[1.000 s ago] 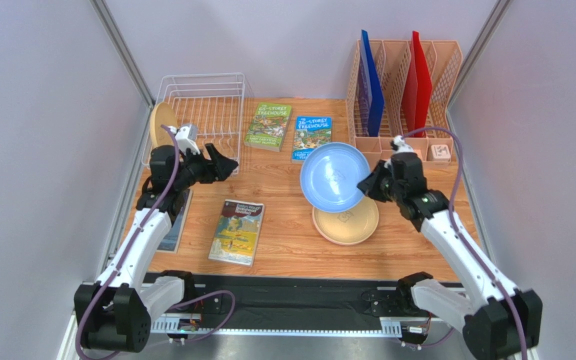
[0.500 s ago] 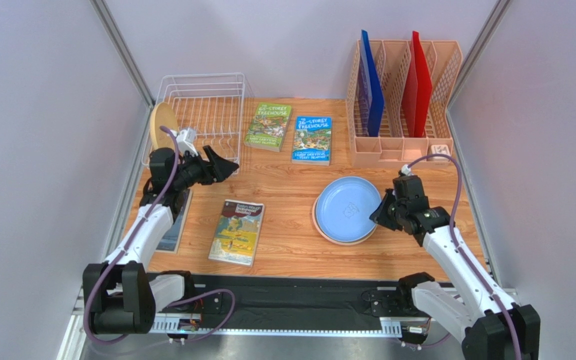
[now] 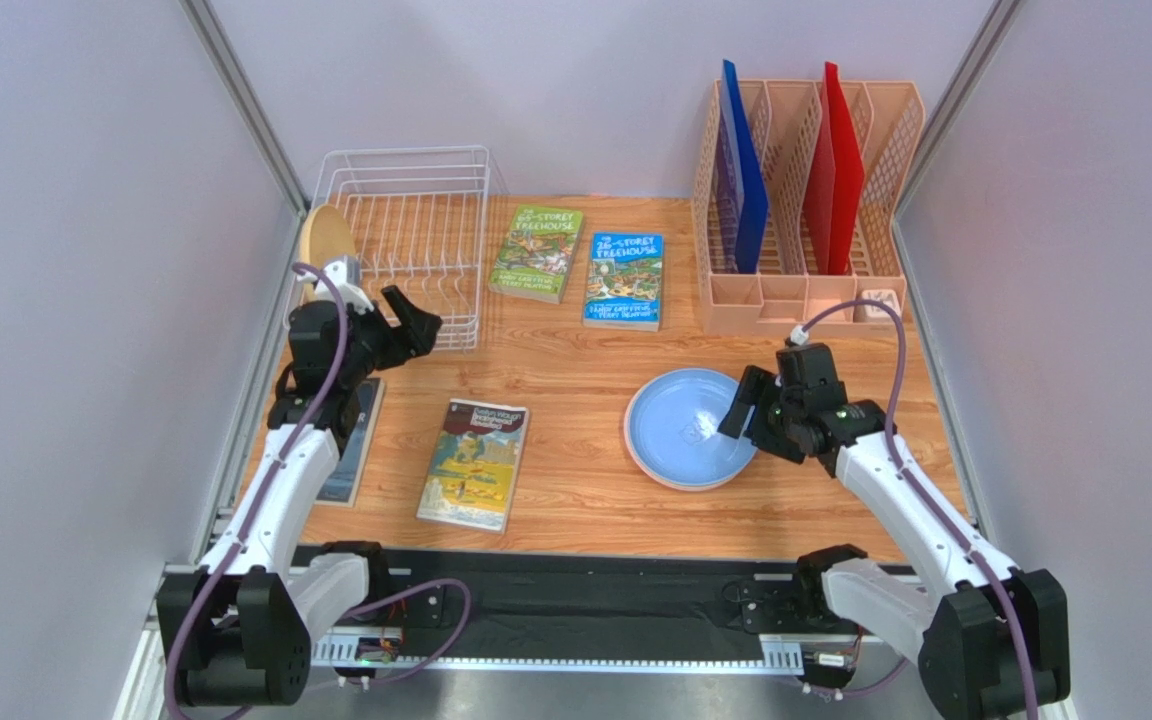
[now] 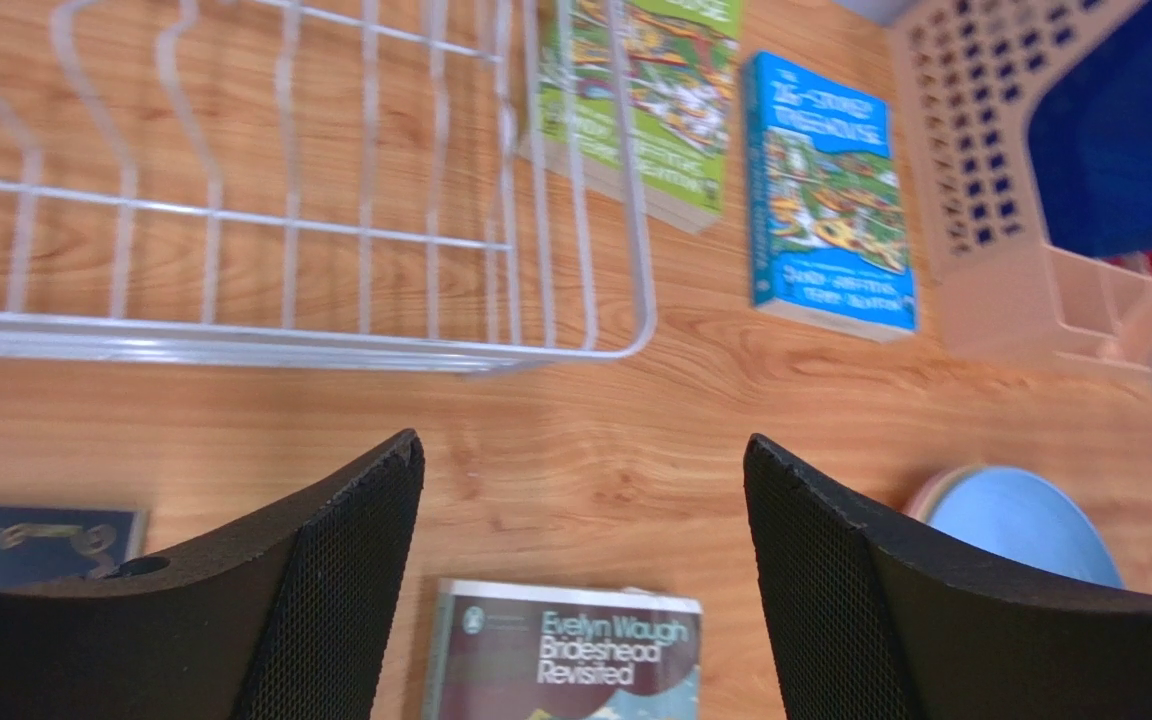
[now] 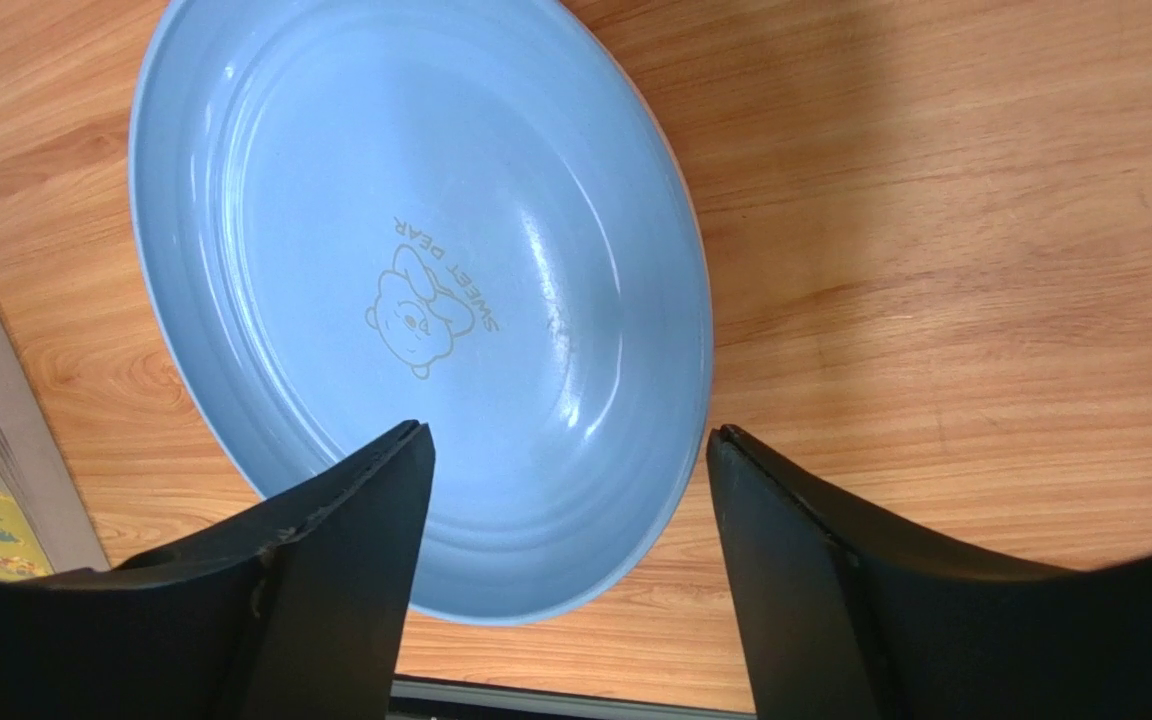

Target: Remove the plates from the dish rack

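The light blue plate (image 3: 692,428) lies flat on the table right of centre, with a pale rim of another plate just showing under it. My right gripper (image 3: 752,417) hangs open over its right edge; in the right wrist view the fingers (image 5: 342,555) straddle the blue plate (image 5: 417,270) without touching it. A cream-tan plate (image 3: 327,240) stands on edge at the left end of the white wire dish rack (image 3: 432,188). My left gripper (image 3: 414,327) is open at the rack's front edge, and in its own view the left gripper (image 4: 582,450) holds nothing below the rack (image 4: 297,195).
Green book (image 3: 537,252) and blue book (image 3: 626,278) lie right of the rack. A third book (image 3: 473,462) sits near the front, a dark one (image 3: 349,450) under the left arm. A peach organiser (image 3: 808,195) with blue and red folders stands back right.
My right gripper lowered the blue plate onto the cream plate on the table, then opened and let it go. The left gripper drew back left along the rack's front.
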Available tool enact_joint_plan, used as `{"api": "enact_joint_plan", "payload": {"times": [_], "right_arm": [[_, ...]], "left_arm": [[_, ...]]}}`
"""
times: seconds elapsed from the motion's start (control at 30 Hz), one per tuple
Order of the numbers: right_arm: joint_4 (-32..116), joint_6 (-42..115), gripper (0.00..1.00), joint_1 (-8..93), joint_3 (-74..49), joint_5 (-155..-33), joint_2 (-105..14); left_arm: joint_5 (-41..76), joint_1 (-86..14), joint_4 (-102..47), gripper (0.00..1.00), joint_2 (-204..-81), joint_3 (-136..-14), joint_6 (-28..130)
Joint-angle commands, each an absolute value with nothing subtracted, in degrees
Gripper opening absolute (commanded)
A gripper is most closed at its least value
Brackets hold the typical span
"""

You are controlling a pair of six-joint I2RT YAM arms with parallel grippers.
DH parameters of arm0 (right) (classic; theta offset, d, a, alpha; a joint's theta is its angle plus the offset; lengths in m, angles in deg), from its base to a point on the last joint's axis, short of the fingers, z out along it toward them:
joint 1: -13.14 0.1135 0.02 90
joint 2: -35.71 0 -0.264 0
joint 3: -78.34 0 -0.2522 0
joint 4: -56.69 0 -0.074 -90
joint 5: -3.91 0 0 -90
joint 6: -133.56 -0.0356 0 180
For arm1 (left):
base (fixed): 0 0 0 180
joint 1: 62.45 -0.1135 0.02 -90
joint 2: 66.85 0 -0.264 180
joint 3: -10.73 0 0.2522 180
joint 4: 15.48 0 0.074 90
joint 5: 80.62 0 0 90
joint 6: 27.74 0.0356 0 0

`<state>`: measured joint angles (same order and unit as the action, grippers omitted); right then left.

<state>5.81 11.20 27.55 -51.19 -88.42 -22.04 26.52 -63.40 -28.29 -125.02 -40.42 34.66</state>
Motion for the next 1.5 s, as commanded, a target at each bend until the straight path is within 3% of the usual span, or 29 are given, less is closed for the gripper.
{"api": "enact_joint_plan", "payload": {"times": [0.0, 0.17, 0.4, 0.6, 0.8, 0.97, 1.2, 1.47], "right_arm": [[5.23, 13.58, 0.75, 27.46, -45.46, -83.48, -22.82], [3.91, 13.77, 0.75, 27.47, -41.76, -76.78, -22.56], [11.20, 13.49, 0.76, 27.38, -39.04, -81.87, -26.32], [11.82, 15.26, 0.75, 27.47, -33.41, -85.12, -37.91], [13.84, 15.60, 0.75, 27.47, -28.32, -88.29, -46.80], [11.30, 16.49, 0.74, 27.55, -22.26, -88.99, -53.92], [10.77, 17.36, 0.74, 27.47, -20.05, -89.00, -53.59], [11.20, 17.80, 0.74, 27.47, -21.01, -90.22, -53.06]], "left_arm": [[9.95, -63.86, -33.80, 0.83, -124.33, -46.27, 37.47], [-4.64, -64.03, -33.56, 0.85, -125.12, -50.05, 42.11], [-19.97, -66.14, -27.49, 0.87, -134.15, -55.23, 51.53], [-21.39, -69.39, -21.18, 0.87, -141.97, -59.10, 54.25], [-19.98, -71.77, -19.32, 0.73, -153.04, -68.05, 57.86], [-17.44, -72.73, -19.14, 0.72, -158.95, -72.20, 57.95], [-13.83, -73.53, -19.93, 0.71, -165.37, -74.14, 55.58], [-14.09, -73.53, -17.29, 0.74, -161.60, -69.74, 54.08]]}}
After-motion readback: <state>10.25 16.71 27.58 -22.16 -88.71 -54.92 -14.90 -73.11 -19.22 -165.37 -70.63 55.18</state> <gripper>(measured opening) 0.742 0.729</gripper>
